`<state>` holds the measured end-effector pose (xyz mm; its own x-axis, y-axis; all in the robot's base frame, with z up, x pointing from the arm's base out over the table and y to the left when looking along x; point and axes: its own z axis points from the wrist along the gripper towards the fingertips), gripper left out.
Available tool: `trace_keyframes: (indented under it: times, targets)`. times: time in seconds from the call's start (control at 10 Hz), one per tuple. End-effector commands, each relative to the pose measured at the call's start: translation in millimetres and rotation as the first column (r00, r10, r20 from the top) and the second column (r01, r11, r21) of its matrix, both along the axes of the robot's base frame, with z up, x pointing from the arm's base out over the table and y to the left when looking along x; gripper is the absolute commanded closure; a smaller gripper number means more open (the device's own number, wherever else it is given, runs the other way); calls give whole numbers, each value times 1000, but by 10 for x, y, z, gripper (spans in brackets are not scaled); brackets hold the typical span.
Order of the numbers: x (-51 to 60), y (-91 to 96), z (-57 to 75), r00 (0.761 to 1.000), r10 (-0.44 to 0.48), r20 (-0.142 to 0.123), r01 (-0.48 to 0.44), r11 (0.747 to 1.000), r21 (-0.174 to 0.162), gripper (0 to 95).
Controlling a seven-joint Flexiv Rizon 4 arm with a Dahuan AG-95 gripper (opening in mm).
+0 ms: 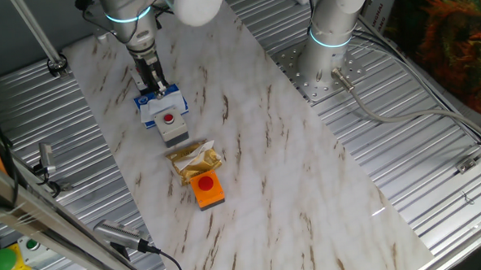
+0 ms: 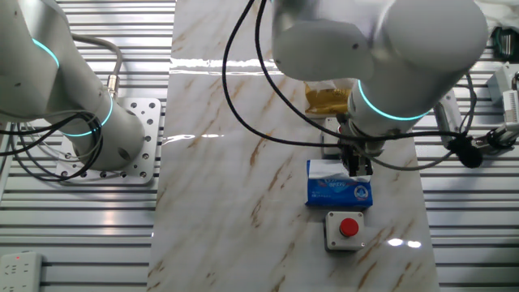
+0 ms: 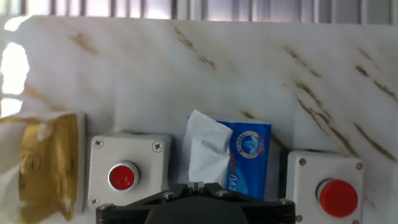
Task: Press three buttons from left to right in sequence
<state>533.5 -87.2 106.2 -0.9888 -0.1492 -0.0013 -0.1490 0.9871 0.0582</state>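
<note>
Three buttons with round red caps lie in a row with other items between them. One grey-white button shows at the right of the hand view; the gripper hides it in one fixed view. The second grey-white button shows left of centre in the hand view. The orange-based button lies at the near end of the row. My gripper hangs over the blue-and-white carton between the two grey-white buttons. It also shows in the other fixed view and the hand view. Its fingers are shut and empty.
A gold foil packet lies between the second grey-white button and the orange one. A green button on a yellow box sits off the marble board. A second robot arm's base stands on the metal table beside the board.
</note>
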Motion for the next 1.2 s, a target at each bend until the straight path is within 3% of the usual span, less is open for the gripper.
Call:
trace_keyframes:
  times: [0.1,0.5,1.0,1.2]
  targets:
    - [6,4,2,1000,26,-11,-26,1000,4,950]
    - [11,39,-3,1000,24,-6,-24,1000,9,950]
    - [30,440,83,999,-40,-9,40,999,12,950]
    - [72,517,126,998,-60,-16,60,998,27,950]
